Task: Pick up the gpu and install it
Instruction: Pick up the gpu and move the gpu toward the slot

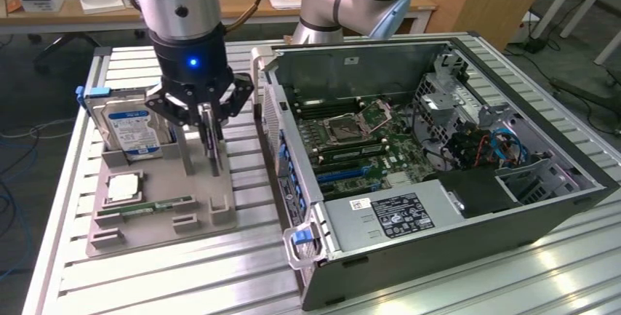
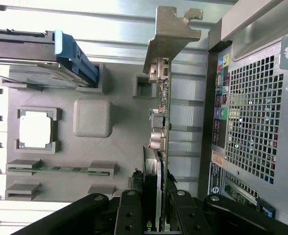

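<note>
Item: graphics card (image 1: pixel 211 148), thin and flat, standing on edge over the grey holder tray (image 1: pixel 155 177), left of centre in the exterior view. Whether its lower edge rests in the tray's slot cannot be told.

Position relative to pincer (image 1: pixel 208 118): directly beneath it, top edge running up between the fingers. In the wrist view the card (image 2: pixel 162 127) runs edge-on, straight away from the pincer (image 2: pixel 156 208), ending in its silver metal bracket (image 2: pixel 170 34). Its long axis lies along the tray, parallel to the near wall of the computer case (image 1: pixel 437 257).

Pincer: clenched on the card, partly closed, one dark finger (image 2: pixel 129 210) on each flat face, gripping near the end away from the bracket.

Destination side: the open case lies on its side just beside the tray, toward the exterior view's right, circuit board (image 1: pixel 379 140) facing up.

Also on tray: blue-labelled hard drive (image 1: pixel 131 127) upright toward the exterior view's upper left; square processor chip (image 1: pixel 123 186) and green memory stick (image 1: pixel 145 206) lower left, all apart from the pincer.

Support: ribbed metal table (image 1: pixel 174 278)
</note>
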You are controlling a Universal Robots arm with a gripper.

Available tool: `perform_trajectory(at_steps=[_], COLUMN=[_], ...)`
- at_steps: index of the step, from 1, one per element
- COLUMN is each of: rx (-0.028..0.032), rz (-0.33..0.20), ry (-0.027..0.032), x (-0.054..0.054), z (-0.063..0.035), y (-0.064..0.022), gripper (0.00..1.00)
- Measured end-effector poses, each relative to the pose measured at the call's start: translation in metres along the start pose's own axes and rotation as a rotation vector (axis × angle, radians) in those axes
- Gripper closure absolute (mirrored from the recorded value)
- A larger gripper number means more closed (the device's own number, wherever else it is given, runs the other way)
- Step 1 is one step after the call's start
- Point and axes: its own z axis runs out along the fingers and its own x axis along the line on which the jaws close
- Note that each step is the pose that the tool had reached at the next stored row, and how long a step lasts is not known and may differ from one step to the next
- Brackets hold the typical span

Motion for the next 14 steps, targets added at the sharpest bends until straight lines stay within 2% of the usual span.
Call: perform_trajectory(at_steps=[4, 5, 14], rx=[-0.0010, -0.0007, -0.0025], rz=[0.001, 0.001, 0.001], ry=[0.0208, 0.0230, 0.0233], x=[0.000, 0.000, -0.001], z=[-0.0003, -0.0019, -0.0211], y=[0.0001, 0.0001, 0.0006], gripper=[0.73, 0.73, 0.73])
